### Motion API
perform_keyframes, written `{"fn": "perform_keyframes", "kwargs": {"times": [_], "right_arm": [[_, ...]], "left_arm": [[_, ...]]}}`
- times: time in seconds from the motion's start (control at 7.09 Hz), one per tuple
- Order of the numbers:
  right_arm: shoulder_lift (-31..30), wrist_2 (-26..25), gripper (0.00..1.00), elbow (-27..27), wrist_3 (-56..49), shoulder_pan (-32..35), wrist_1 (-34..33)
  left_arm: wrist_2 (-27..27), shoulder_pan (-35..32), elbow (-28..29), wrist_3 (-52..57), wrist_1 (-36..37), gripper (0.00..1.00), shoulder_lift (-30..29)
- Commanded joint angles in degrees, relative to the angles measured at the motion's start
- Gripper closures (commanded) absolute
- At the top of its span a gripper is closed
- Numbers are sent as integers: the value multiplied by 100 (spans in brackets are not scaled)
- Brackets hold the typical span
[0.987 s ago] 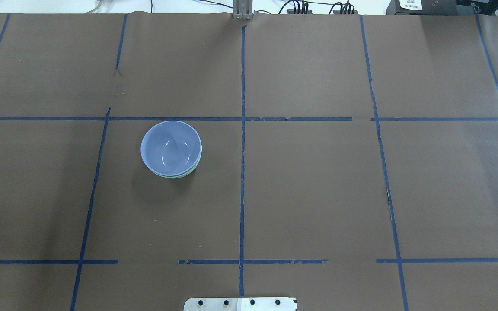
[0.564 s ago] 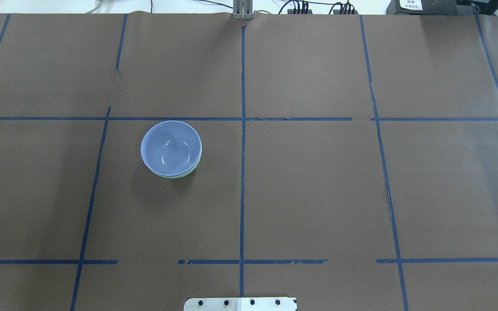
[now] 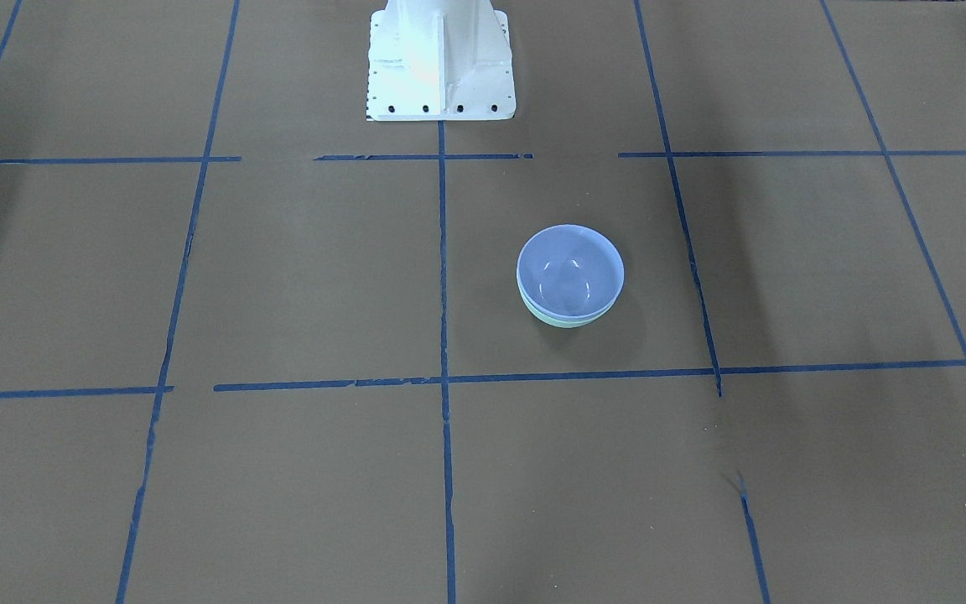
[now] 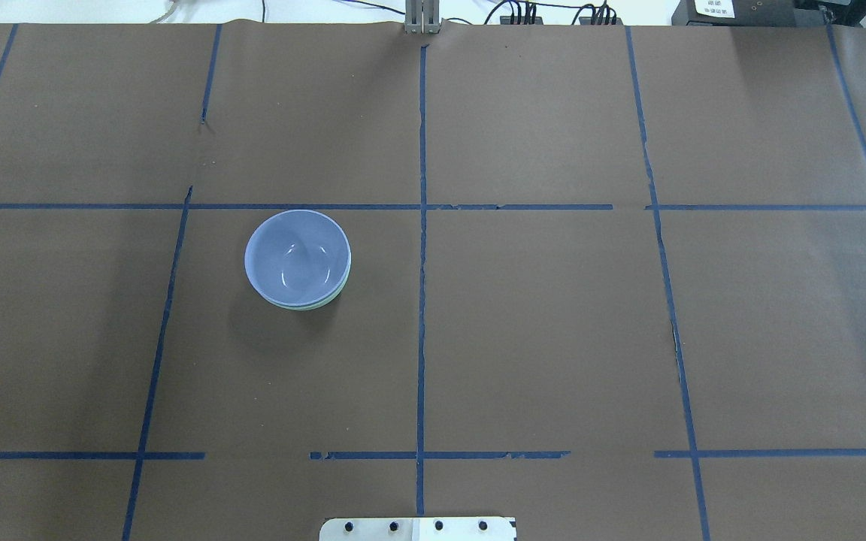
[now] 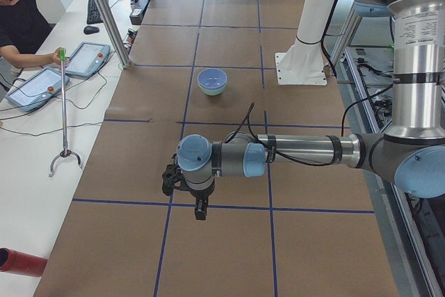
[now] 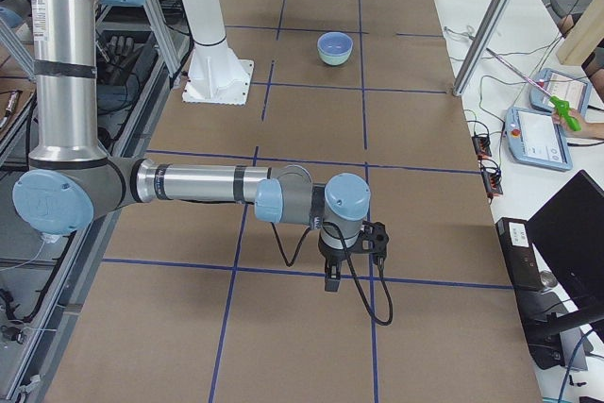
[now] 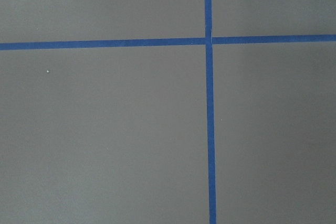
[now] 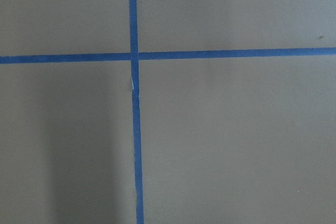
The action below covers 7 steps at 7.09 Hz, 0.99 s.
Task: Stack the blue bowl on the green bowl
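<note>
The left gripper [image 5: 199, 212] hangs at the end of the near arm in the left side view, pointing straight down over the brown paper [image 4: 553, 338] that covers the table, close to a crossing of the blue tape lines [image 4: 422, 300]. It shows only in that side view, so I cannot tell how wide its jaws stand, but they hold nothing. Its wrist camera shows only paper and a tape cross.

The right gripper [image 6: 332, 282] hangs the same way in the right side view, pointing down just above a tape line. Its opening cannot be judged either, but it is empty too, and its wrist camera also shows only paper and tape.

Neither gripper appears in the overhead or front view.

The blue bowl [image 4: 296, 255] sits upright, nested inside the green bowl [image 4: 325, 302], of which only a thin pale crescent of rim and wall shows beneath it. The stack stands on the robot's left half of the table, just beside the centre tape line. It is well apart from both grippers, farther up the table in each side view, near the white pedestal [image 3: 439, 59].
</note>
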Motion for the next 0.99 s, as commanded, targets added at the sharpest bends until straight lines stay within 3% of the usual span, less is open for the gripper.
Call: {"fn": "perform_keyframes", "kwargs": {"times": [0.0, 0.85], "right_arm": [[0, 0, 0, 0, 0, 8, 0], [0, 0, 0, 0, 0, 0, 0]], "left_arm": [[-1, 0, 10, 0, 0, 0, -14], [-10, 0, 36, 0, -53, 0, -31]]}}
